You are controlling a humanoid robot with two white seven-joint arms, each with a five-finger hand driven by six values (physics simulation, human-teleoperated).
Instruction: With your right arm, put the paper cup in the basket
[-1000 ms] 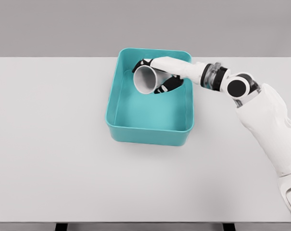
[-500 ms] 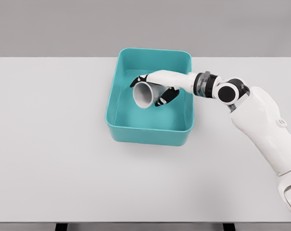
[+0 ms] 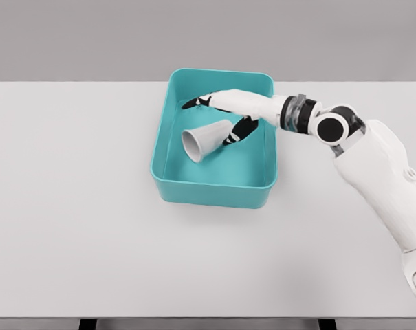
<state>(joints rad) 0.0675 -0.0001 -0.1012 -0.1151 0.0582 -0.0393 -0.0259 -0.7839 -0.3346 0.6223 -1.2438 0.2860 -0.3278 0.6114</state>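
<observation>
Bare white table (image 3: 77,227) spreads wide around the teal basket (image 3: 211,192). Inside, the paper cup (image 3: 204,140) lies on its side, mouth toward the left wall. Above it, the right hand (image 3: 225,113) has fingers spread, holding nothing.

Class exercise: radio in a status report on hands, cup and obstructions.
Right hand open above the teal plastic basket. White paper cup on its side inside the basket, released. Left hand not in view. Nothing in the way.
</observation>
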